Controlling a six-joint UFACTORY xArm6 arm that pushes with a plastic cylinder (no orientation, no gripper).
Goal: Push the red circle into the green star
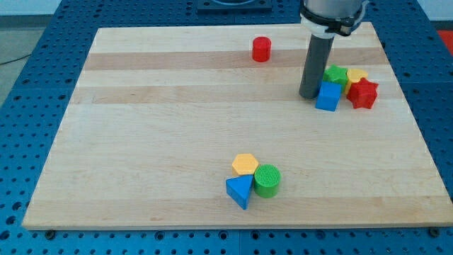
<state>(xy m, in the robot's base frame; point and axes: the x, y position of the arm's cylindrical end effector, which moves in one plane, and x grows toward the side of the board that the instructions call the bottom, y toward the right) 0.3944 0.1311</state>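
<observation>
The red circle (261, 49) is a small red cylinder near the view's top, left of my rod. The green star (335, 75) sits at the view's right in a tight cluster with a blue cube (328, 96), a red star (363, 93) and a yellow block (356, 76). My tip (309, 95) rests on the board just left of the blue cube and below-left of the green star, touching or nearly touching the cube. The red circle lies apart from my tip, up and to the left.
Near the view's bottom centre a yellow hexagon (245, 164), a green cylinder (267, 180) and a blue triangle (240, 190) touch each other. The wooden board (141, 142) lies on a blue perforated table.
</observation>
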